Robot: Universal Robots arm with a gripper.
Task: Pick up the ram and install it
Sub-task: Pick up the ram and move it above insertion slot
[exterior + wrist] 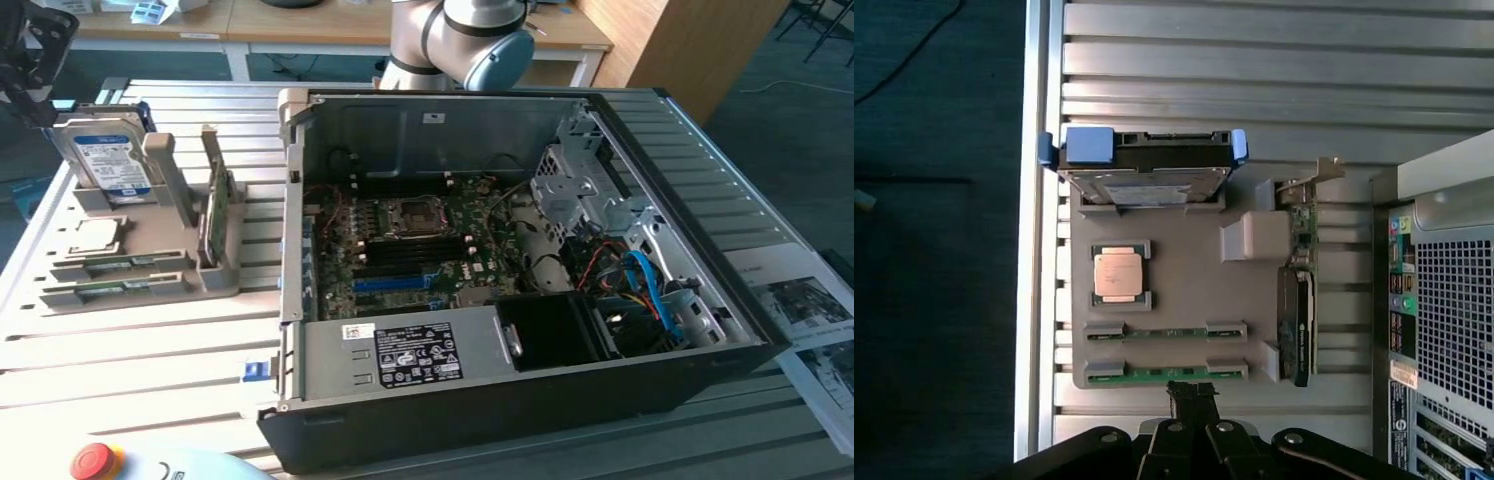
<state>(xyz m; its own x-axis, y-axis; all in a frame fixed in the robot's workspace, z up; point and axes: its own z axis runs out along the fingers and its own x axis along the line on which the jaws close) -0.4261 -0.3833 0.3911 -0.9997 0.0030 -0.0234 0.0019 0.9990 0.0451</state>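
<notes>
Lab: robot arm (470,38), open PC case (534,415)

The green ram (1164,372) sits edgewise in a holder (1184,300).

The arm (470,42) shows a grey-and-blue joint by the table's (160,370) edge. The pincer (1192,394) points straight down above the table, its two dark fingers (1181,396) pressed together, gripping nothing.
</notes>
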